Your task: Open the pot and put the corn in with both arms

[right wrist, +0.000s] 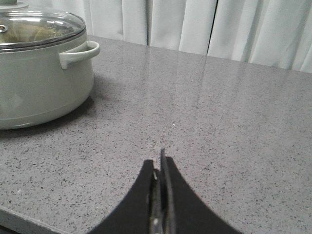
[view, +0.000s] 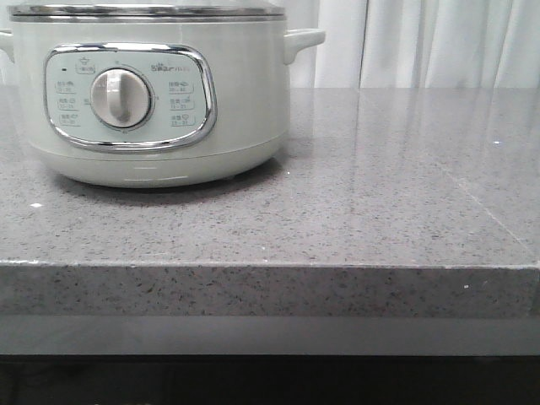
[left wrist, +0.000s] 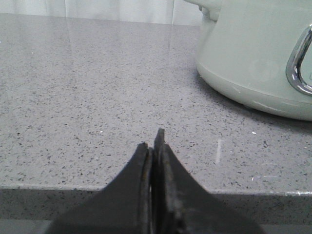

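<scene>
The pot point(view: 152, 93) sits lidded at the desk's point(view: 380, 194) left rear, so uncovering likely comes first. The left end effector point(left wrist: 155, 146) and right end effector point(right wrist: 161, 165) hover pinched together, empty, near the front edge; no corn is in view

The pot point(view: 160, 93) runs off the top and left edges of the front view, so only the lid's rim point(view: 148, 11) shows there. The panel labels point(view: 181, 103) are too small to read. Through the glass lid point(right wrist: 36, 27) the contents are unclear.
</scene>
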Action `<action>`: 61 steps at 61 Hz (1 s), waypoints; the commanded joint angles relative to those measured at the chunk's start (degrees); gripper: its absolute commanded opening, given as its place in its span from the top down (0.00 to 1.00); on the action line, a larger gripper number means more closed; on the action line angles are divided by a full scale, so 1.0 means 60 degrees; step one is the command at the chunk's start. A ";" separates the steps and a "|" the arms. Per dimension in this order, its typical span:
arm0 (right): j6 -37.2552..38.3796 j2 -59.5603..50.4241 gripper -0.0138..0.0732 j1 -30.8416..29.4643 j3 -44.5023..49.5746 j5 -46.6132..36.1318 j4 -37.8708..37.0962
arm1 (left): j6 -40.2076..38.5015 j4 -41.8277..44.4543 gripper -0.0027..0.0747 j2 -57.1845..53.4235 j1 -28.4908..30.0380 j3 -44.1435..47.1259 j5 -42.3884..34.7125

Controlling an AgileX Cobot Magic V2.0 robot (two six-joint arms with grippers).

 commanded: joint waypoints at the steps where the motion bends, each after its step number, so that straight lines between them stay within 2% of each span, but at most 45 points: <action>1: -0.0041 0.0063 0.94 -0.0052 -0.0241 -0.0697 0.0067 | -0.0113 -0.0106 0.99 -0.0225 0.0017 0.0001 -0.0758; 9: 0.0108 0.0006 0.94 -0.0125 0.0336 -0.1488 -0.0454 | -0.0113 -0.0106 0.99 -0.0225 0.0017 0.0001 -0.0758; 19: 0.1376 -0.0811 0.94 -0.0650 0.2000 -0.2679 -0.1453 | -0.0113 -0.0106 0.99 -0.0225 0.0017 0.0001 -0.0758; 30: 0.1867 -0.2276 0.94 -0.1454 0.3536 -0.2774 -0.1475 | -0.0113 -0.0106 0.99 -0.0225 0.0017 0.0001 -0.0758; 34: 0.1855 -0.2691 0.94 -0.1510 0.3502 -0.2144 -0.1475 | -0.0113 -0.0106 0.99 -0.0225 0.0017 0.0001 -0.0758; 61: 0.1855 -0.2664 0.94 -0.1510 0.3513 -0.2012 -0.1475 | -0.0113 -0.0106 0.99 -0.0205 0.0017 0.0001 -0.0758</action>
